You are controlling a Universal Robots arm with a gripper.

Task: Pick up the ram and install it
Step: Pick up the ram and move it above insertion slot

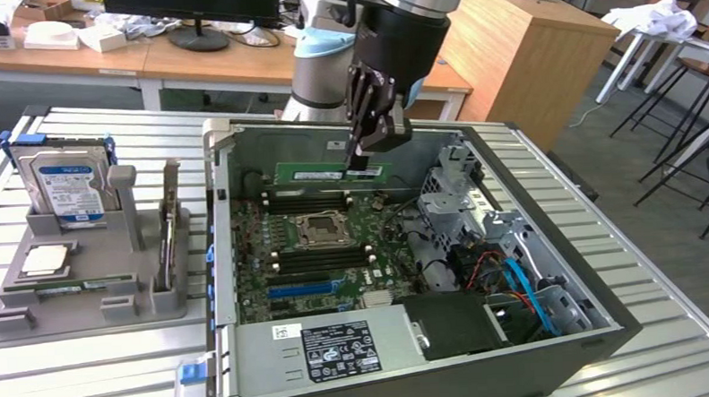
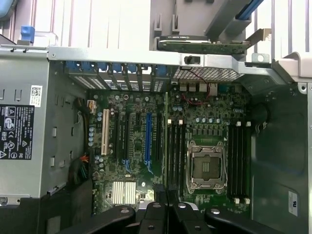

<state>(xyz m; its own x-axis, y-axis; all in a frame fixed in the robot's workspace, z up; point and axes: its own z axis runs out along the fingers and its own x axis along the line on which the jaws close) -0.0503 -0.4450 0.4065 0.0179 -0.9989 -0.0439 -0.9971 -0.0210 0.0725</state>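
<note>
The ram (image 1: 329,173) is a long green stick with a white label. It hangs level and on edge above the open computer case (image 1: 600,327), over the far side of the motherboard (image 1: 334,280). My gripper (image 1: 359,167) is shut on the ram a little right of its middle in the exterior view. Black memory slots (image 1: 312,201) lie just below it, beside the processor socket (image 1: 320,225). In the wrist view my black fingers (image 2: 155,212) pinch a thin edge-on strip, with the memory slots (image 2: 176,156) and the socket (image 2: 205,165) beneath.
A grey holder tray (image 1: 66,305) on the exterior view's left carries a silver hard drive (image 1: 70,188), a square processor chip (image 1: 46,259) and an upright card (image 1: 168,226). Inside the case are the power supply (image 1: 325,348), a drive cage (image 1: 462,194) and blue cables (image 1: 520,285).
</note>
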